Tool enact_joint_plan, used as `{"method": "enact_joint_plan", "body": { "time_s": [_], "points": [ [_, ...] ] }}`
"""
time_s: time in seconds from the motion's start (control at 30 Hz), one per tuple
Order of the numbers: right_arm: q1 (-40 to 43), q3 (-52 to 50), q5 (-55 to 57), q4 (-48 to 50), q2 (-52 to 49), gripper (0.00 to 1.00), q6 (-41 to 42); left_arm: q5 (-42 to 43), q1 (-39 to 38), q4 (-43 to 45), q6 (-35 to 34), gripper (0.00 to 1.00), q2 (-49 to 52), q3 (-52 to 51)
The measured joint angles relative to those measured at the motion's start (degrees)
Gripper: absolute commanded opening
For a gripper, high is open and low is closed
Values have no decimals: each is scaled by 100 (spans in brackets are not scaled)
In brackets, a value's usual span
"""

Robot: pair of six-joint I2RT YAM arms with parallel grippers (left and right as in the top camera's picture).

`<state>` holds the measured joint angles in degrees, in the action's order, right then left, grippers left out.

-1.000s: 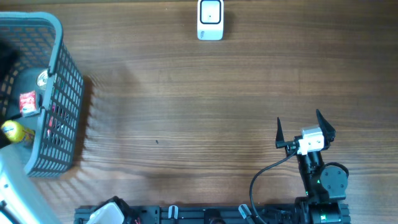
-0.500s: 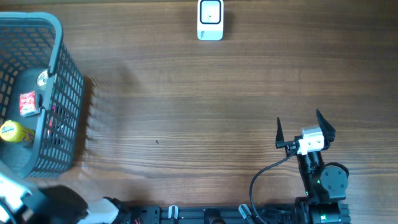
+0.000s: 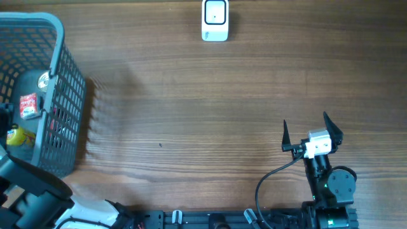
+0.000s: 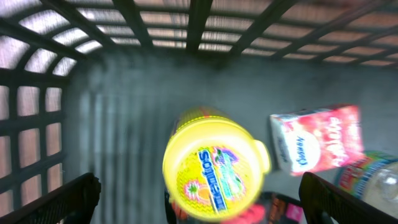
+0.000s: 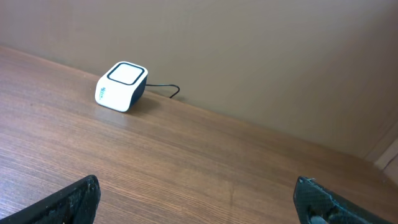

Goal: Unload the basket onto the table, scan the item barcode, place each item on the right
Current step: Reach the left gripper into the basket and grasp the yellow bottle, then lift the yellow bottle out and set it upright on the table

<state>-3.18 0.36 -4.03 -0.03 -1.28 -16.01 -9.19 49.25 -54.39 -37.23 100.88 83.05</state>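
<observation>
At the far left of the bench (image 3: 191, 108), I have the left arm (image 3: 35, 186) reaching over the near corner of a grey plastic basket (image 3: 63, 89). The left fingers (image 4: 74, 199) are spread wide and hold nothing. They hang inside the basket directly above a yellow bottle (image 4: 214, 165). Seen from the wrist camera, the bottle points its cap end up at the lens and sits midway between the two finger tips, apart from both. The wrist picture is slightly blurred, but I can make out the large blue lettering on the label.

Just to the right of the bottle lies a pink carton (image 4: 317, 146), tilted, with white lettering on its near face. A clear bottle (image 4: 376, 180) shows at the lower right edge, partly cut off. From overhead, the yellow bottle (image 3: 16, 135) and the carton (image 3: 27, 105) both lie against the basket's right wall, with the carton farther from me.

At the middle of the bench's far edge stands the white scanner (image 3: 215, 20), well apart from the basket. Its cable trails off behind it in the right wrist view. The scanner (image 5: 122, 86) rests on bare wood with its window facing up.

At the near right, the right arm (image 3: 327, 181) sits low by its base. The right fingers (image 3: 285, 130) are also spread wide and empty, and they point across the bench toward the scanner.
</observation>
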Motion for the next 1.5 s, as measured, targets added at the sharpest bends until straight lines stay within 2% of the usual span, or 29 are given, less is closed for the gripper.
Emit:
{"method": "enact_joint_plan", "body": {
  "time_s": [0.47,0.5,0.6,0.63,0.73,0.77,0.83,0.97,1.07,1.2,1.5],
  "points": [
    [0,0,0,0,0,99,0,-24,0,1639,2,100,33,-1110],
    [0,0,0,2,0,100,0,-24,0,1681,2,96,52,-1121],
    [0,0,0,0,0,100,0,-42,0,1799,-35,66,264,-1121],
    [0,0,0,2,0,100,0,-44,0,1808,-35,62,328,-1121],
    [0,0,0,0,0,100,0,-46,0,1845,-37,59,428,-1134],
    [0,-2,0,0,0,100,0,-44,0,1849,-37,54,428,-1134],
    [0,0,0,0,0,100,0,-44,0,1847,-48,50,428,-1134],
    [0,0,0,0,0,100,0,-48,0,1836,-37,51,428,-1134],
    [0,0,0,0,0,100,0,-39,0,1781,-37,45,424,-1132],
    [0,0,0,0,0,100,0,87,0,1694,-39,43,396,-1126],
    [0,0,0,2,0,100,0,1233,0,1578,-42,43,-140,-1154]
  ]
}}
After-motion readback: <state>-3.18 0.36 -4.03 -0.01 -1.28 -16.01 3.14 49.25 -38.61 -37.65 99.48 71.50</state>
